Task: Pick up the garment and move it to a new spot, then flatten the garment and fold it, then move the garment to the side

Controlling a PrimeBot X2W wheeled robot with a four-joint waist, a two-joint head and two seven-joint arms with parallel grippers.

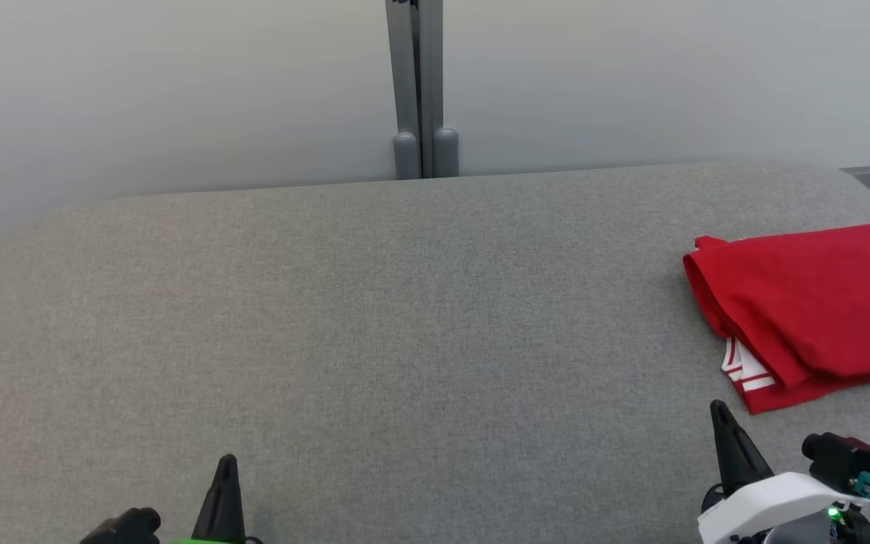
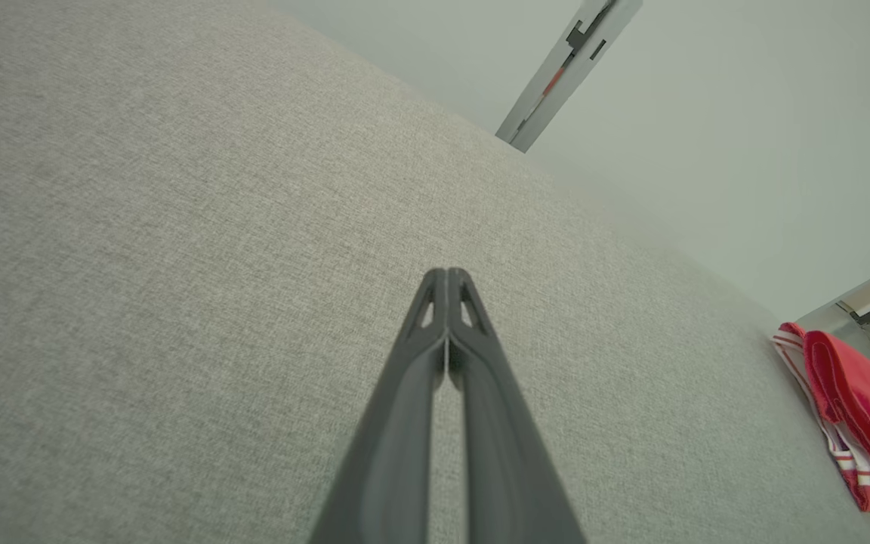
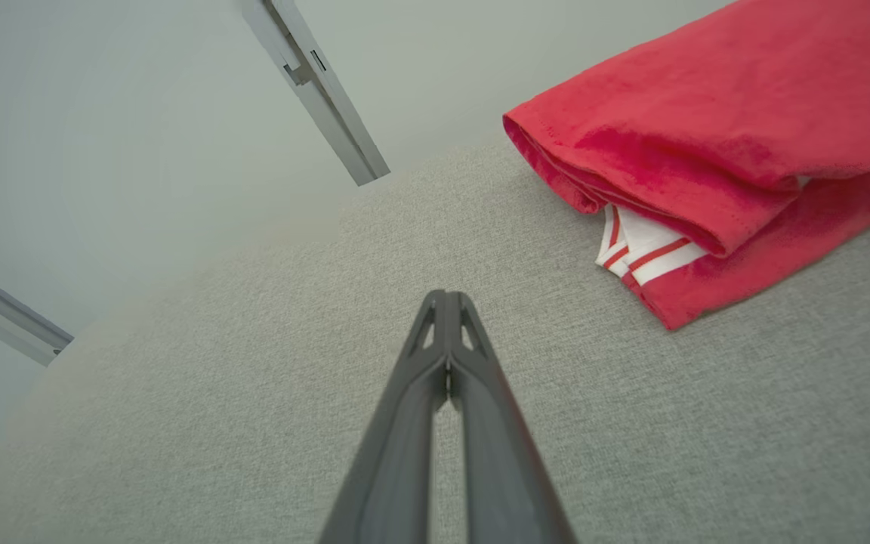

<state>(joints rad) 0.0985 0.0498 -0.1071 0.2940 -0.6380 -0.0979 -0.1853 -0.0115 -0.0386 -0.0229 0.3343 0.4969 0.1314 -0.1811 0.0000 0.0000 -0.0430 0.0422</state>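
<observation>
We see the red garment [image 1: 809, 302] lying folded at the right edge of the frame, on the grey surface [image 1: 405, 317]. At the bottom, the left gripper [image 1: 226, 462] and the right gripper [image 1: 719, 409] are both closed tight and hold nothing.

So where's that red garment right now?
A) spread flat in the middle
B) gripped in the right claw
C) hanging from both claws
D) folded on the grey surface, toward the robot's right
D: the red garment lies folded on the grey surface, clear of the shut right gripper.
</observation>
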